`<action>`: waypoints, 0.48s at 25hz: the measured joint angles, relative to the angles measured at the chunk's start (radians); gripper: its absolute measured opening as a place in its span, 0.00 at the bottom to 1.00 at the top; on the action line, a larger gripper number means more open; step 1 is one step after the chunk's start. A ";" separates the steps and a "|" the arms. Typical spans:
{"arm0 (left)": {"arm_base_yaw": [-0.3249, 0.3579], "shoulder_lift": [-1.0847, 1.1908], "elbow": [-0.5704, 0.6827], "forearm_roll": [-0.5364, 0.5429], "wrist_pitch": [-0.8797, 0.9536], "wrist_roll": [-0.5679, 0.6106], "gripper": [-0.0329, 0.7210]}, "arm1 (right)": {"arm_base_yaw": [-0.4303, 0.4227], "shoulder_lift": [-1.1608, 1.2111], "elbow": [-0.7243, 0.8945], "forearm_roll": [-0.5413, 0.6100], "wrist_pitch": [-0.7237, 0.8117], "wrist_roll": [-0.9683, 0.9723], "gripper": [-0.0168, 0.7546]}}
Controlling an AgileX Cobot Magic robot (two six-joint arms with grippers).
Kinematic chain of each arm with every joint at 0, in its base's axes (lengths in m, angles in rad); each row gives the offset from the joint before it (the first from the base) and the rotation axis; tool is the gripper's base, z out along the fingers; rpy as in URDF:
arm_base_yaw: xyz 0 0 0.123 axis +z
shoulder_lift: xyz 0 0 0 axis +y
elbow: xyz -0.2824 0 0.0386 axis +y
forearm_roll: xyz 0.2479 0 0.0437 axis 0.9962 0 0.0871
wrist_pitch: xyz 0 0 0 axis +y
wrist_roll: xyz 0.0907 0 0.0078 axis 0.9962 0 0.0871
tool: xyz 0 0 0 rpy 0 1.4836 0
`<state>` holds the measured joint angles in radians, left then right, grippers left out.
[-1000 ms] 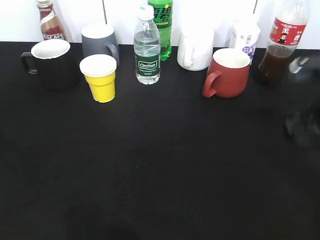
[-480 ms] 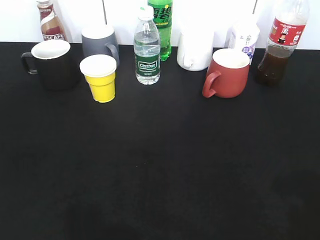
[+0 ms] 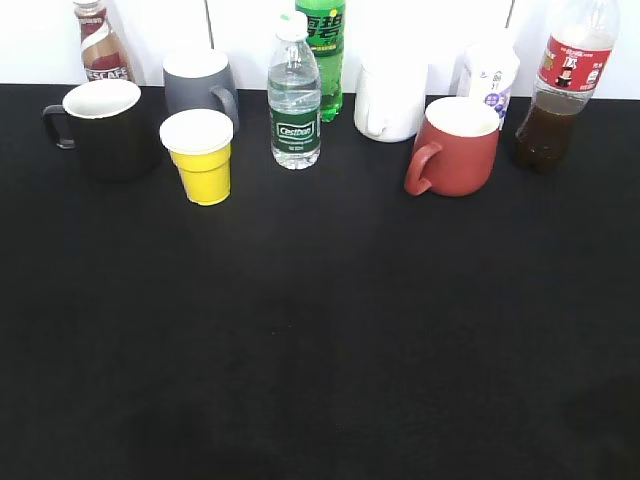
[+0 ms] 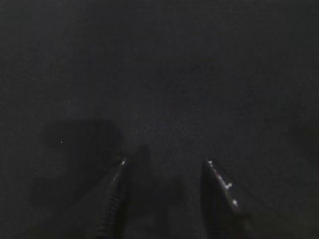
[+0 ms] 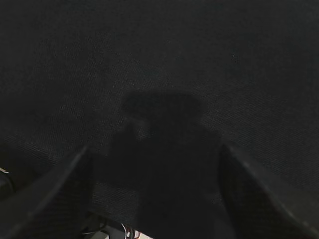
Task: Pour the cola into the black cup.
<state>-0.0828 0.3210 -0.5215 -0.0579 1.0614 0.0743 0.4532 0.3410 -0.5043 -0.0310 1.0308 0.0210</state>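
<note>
The tall clear plastic cola bottle [image 3: 562,85], with dark brown liquid in its lower part and a red label higher up, stands upright at the far right of the black table [image 3: 320,330], against the white wall. The wide matte black cup [image 3: 103,127], white inside with its loop handle pointing left, sits well apart from it at the far left of the same back row. Just left of the bottle is a dark red mug [image 3: 456,146] with its handle turned left, and behind that stand a small white carton with purple print [image 3: 489,72] and a white mug [image 3: 390,99]. Near the middle are a clear water bottle with a green label [image 3: 294,95] and, behind it, a green soda bottle [image 3: 323,55]. Further left, a yellow paper cup with a white inside [image 3: 200,156] stands in front of a grey mug [image 3: 199,84], close to the black cup, and a small brown-and-white coffee bottle [image 3: 100,43] stands behind it by the wall. No arm shows in the exterior view. The left gripper [image 4: 167,164] hangs over bare dark cloth, its two fingers apart with nothing between them. The right gripper [image 5: 152,159] likewise faces bare cloth, its fingers spread wide and empty.
</note>
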 joint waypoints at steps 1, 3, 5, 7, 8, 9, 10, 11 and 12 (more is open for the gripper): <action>0.000 0.000 0.000 0.000 0.000 0.000 0.51 | 0.000 0.000 0.000 0.001 0.000 0.000 0.78; 0.000 0.000 0.000 0.000 0.000 0.000 0.51 | 0.000 0.000 0.000 0.001 0.000 0.000 0.78; 0.001 -0.006 0.000 0.000 -0.001 0.000 0.51 | -0.022 -0.005 0.000 0.004 0.001 0.000 0.78; 0.012 -0.062 0.000 0.000 0.000 0.000 0.50 | -0.175 -0.022 0.000 0.009 0.001 -0.001 0.78; 0.015 -0.104 0.000 0.000 0.000 0.000 0.49 | -0.282 -0.039 0.000 0.009 0.001 -0.001 0.78; 0.023 -0.157 0.000 0.000 0.000 0.000 0.48 | -0.383 -0.071 0.000 0.009 0.001 -0.001 0.78; 0.024 -0.201 0.000 0.000 0.000 0.000 0.47 | -0.454 -0.116 0.000 0.009 0.002 -0.001 0.78; 0.024 -0.240 0.000 0.000 0.000 0.000 0.45 | -0.490 -0.170 0.000 0.009 0.003 -0.001 0.78; 0.024 -0.267 0.001 0.000 0.000 0.000 0.43 | -0.498 -0.220 0.000 0.009 0.004 -0.001 0.78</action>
<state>-0.0588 0.0539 -0.5208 -0.0576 1.0618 0.0743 -0.0450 0.1212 -0.5043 -0.0219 1.0344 0.0199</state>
